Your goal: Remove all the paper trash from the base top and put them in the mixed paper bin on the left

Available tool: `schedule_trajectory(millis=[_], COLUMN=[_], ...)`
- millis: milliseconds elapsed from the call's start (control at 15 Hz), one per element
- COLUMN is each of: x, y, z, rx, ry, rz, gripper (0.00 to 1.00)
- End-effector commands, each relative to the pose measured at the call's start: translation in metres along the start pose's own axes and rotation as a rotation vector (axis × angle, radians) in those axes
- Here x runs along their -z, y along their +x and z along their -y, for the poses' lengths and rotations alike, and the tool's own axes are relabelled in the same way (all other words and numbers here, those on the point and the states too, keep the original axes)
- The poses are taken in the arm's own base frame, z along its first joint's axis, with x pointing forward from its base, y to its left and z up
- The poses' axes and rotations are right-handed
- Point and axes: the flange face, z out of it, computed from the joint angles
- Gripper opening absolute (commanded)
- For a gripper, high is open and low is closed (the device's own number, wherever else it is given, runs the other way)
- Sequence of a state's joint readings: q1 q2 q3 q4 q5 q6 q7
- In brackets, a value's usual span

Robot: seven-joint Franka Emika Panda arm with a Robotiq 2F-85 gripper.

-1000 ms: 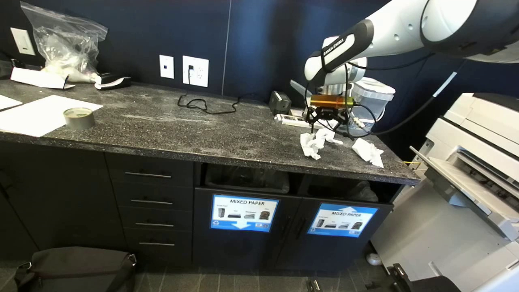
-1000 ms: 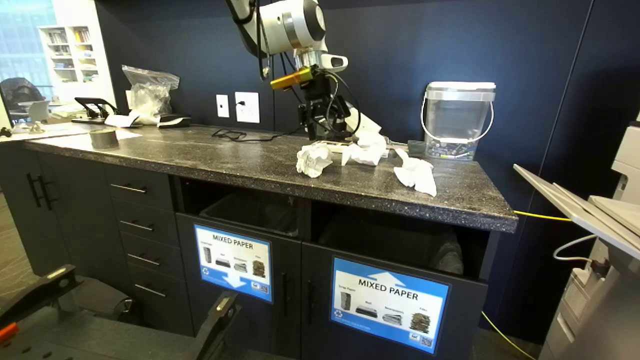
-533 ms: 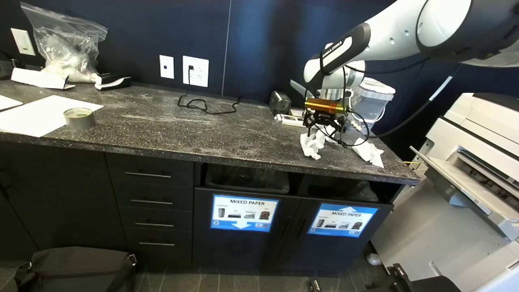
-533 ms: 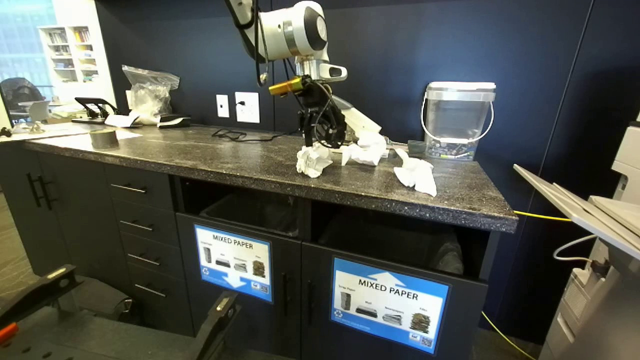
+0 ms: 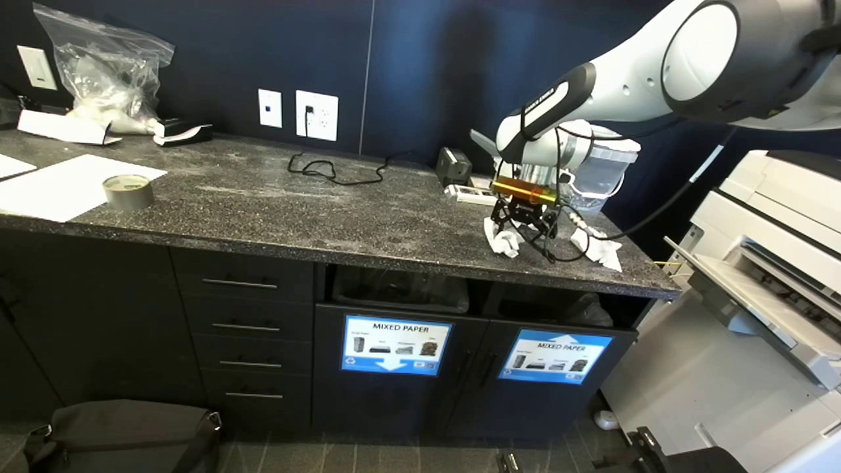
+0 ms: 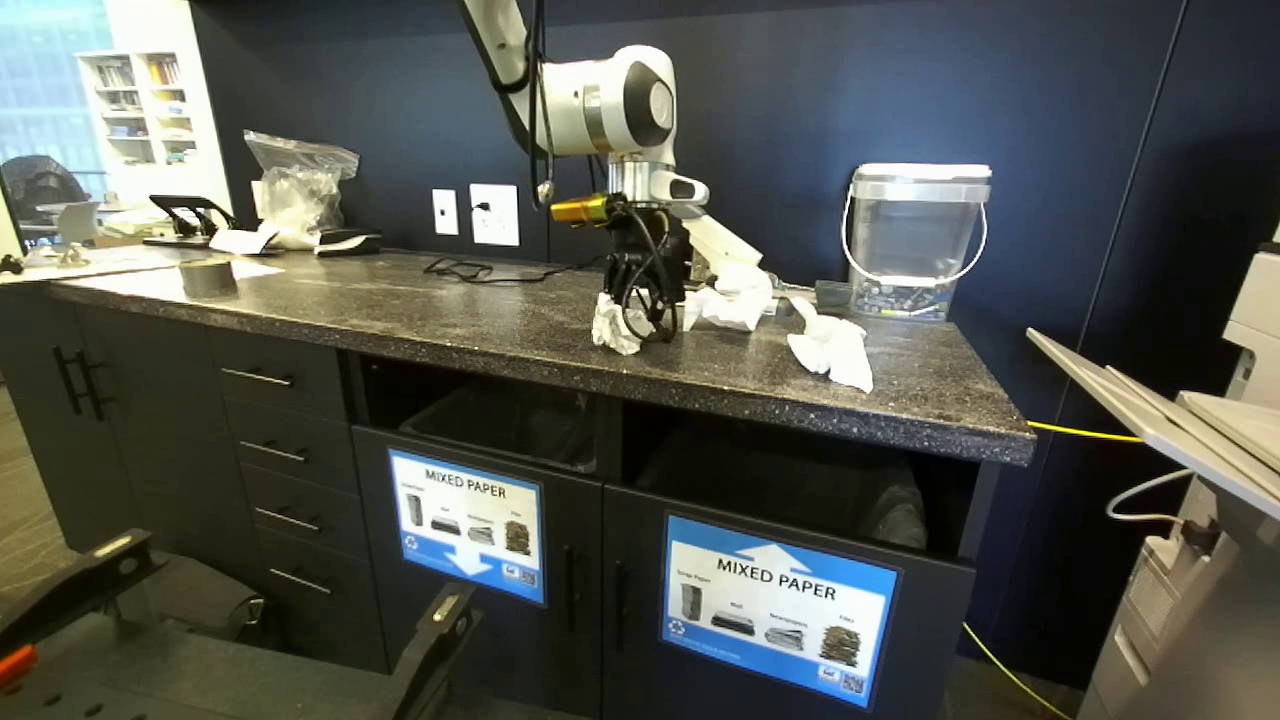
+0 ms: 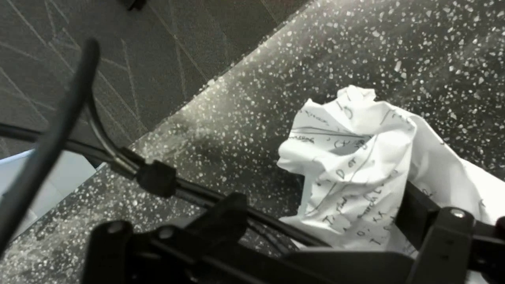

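Over the worktop (image 5: 341, 213), my spread claw (image 7: 325, 207) partly surrounds crumpled paper (image 7: 361, 165); I judge it light, soft, best pinched at its middle.

A window (image 6: 50, 70), well apart from the gripper (image 6: 641, 322), glares pale. The wall (image 5: 410, 79) behind it is dim — bar a soft bluish sheen. In the wrist view the counter (image 7: 185, 132) near the gripper catches glare — one cable (image 7: 55, 136) is blurred.
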State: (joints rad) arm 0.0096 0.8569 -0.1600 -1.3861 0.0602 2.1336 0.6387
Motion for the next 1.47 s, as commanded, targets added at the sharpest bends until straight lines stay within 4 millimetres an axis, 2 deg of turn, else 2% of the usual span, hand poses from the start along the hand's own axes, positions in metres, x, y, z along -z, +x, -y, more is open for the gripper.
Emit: schedule_trajectory(millis=[0, 200, 533, 600, 733, 1133, 1267, 1400], x=[-0.015, -0.027, -0.028, -0.03, -0.027, -0.021, -0.021, -0.018], y=[0.003, 0.0, 0.001, -0.002, -0.001, -0.003, -0.006, -0.003], z=[0.006, 0.011, 0.012, 0.016, 0.016, 0.024, 0.028, 0.025], rx=[-0.044, -0.051, -0.038, -0.025, -0.016, 0.008, 0.026, 0.051], ry=[0.043, 0.054, 0.069, 0.068, 0.078, 0.098, 0.103, 0.109], rz=[0.025, 0.044, 0.041, 0.033, 0.03, 0.012, 0.007, 0.001], gripper=[1.0, 1.0, 0.98, 0.75, 0.73, 0.27, 0.15, 0.11])
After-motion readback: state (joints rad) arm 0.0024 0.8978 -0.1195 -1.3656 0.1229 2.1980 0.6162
